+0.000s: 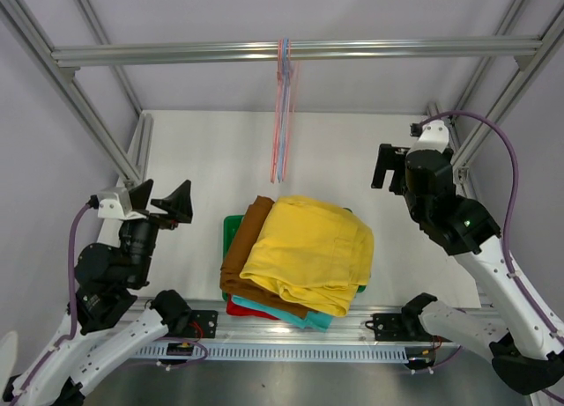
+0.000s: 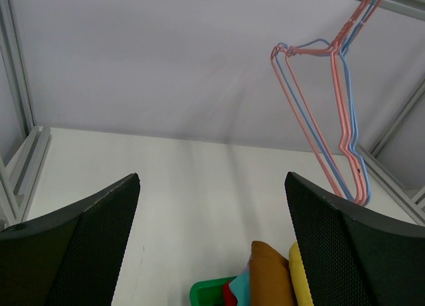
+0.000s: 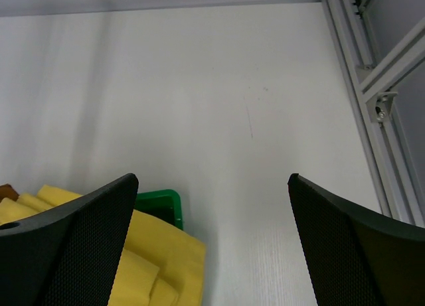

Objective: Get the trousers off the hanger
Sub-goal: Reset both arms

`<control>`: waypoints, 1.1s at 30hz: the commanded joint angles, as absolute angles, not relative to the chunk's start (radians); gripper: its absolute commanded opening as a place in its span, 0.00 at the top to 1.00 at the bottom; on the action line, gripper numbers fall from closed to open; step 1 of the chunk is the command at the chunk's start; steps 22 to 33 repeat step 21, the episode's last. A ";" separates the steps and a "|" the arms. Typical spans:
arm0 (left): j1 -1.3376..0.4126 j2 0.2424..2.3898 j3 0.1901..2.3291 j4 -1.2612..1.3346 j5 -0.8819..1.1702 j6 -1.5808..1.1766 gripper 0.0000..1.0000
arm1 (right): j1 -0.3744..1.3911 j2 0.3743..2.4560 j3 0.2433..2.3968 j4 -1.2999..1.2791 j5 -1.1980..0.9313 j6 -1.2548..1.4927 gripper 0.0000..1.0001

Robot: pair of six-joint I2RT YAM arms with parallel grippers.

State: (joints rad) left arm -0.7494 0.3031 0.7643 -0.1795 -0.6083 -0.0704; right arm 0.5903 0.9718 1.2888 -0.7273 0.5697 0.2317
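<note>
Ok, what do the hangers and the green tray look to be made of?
Hangers: thin bent wire, seemingly coated in pink and blue, with a smooth finish. Green tray: probably moulded plastic, judging by its slightly glossy, rounded rim and uniform colour.

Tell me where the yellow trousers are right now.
In the top view, the yellow trousers lie centred, topmost on the pile over the brown trousers on the green tray, on the near side of the bare hangers.
</note>
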 commanded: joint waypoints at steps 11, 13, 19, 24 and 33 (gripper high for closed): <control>-0.738 0.291 0.738 -0.097 -0.624 -0.074 0.05 | 0.621 0.736 1.178 -0.635 0.687 0.187 0.01; -0.738 0.298 0.739 -0.098 -0.627 -0.072 0.05 | 0.623 0.712 1.172 -0.632 0.681 0.193 0.01; -0.738 0.302 0.735 -0.095 -0.634 -0.066 0.05 | 0.623 0.716 1.178 -0.658 0.709 0.253 0.01; -0.738 0.302 0.736 -0.095 -0.634 -0.066 0.05 | 0.626 0.722 1.181 -0.663 0.701 0.256 0.01; -0.738 0.302 0.736 -0.095 -0.634 -0.066 0.05 | 0.626 0.722 1.181 -0.663 0.701 0.256 0.01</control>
